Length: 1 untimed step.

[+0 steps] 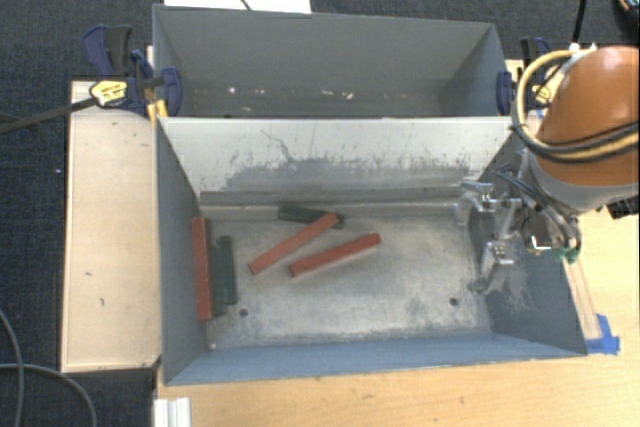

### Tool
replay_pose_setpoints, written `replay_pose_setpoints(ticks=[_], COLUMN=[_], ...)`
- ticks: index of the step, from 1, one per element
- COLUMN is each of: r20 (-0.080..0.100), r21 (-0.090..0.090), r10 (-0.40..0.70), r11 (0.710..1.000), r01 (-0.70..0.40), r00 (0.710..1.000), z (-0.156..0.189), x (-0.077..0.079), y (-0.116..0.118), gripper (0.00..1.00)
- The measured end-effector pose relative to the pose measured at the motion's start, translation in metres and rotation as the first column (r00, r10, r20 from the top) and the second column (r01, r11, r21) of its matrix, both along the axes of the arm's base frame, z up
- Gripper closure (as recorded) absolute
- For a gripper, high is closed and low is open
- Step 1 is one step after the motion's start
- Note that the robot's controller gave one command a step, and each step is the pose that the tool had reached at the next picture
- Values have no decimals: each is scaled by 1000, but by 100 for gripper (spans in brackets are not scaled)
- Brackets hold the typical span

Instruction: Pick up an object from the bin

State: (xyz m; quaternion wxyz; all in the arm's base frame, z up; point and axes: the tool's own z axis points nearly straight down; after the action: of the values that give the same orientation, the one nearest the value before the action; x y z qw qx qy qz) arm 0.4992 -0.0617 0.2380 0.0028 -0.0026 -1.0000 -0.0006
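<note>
The picking is judged to be at its beginning: every object is seen lying on the floor of the bin [400, 310], and nothing is lifted yet. The approach, the grasp and the lift are all left to be done.

At the left wall a long red bar [201, 268] is laid, its long axis running along that wall, from the near side toward the far side. Just beside it a shorter dark green bar [226, 271] is placed, parallel to it. Further right, near the back wall, a short dark green piece [308, 214] is found, pointed almost left to right. It is touched, or nearly touched, by the upper end of a slanted red bar [293, 243]. Just beside this one a second slanted red bar [335, 255] is laid; both are pointed from near-left to far-right, roughly parallel.

At the right side the gripper [488, 265] is lowered close to the right wall, well apart from all the bars, over bare floor. Whether the claw is spread or pressed together cannot be told. Which bar is meant cannot be judged; the second slanted bar is the nearest.
</note>
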Motion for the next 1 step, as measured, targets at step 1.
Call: replay_pose_setpoints(ticks=[1], r20=[1], r21=[2], r10=[42], r11=[999], r01=[-42], r00=[999], z=[-96], x=[20], y=[66], gripper=[0])
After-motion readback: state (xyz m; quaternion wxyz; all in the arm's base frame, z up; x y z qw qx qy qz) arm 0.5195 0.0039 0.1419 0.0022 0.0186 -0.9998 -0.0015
